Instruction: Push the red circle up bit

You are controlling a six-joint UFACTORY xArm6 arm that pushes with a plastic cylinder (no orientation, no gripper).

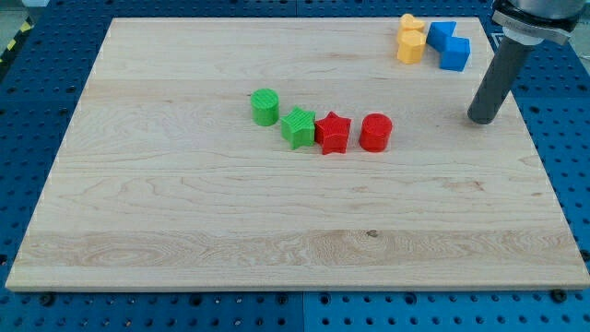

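Observation:
The red circle (375, 133) sits on the wooden board (184, 231) a little right of centre. A red star (333, 133) lies just to its left, close beside it. My tip (481, 119) rests on the board well to the right of the red circle, at about the same height in the view, and touches no block. The dark rod rises from it toward the view's top right.
A green star (298, 127) touches the red star's left side, and a green circle (265, 107) lies up-left of it. Two yellow blocks (411, 39) and two blue blocks (449, 45) cluster at the board's top right, above my tip.

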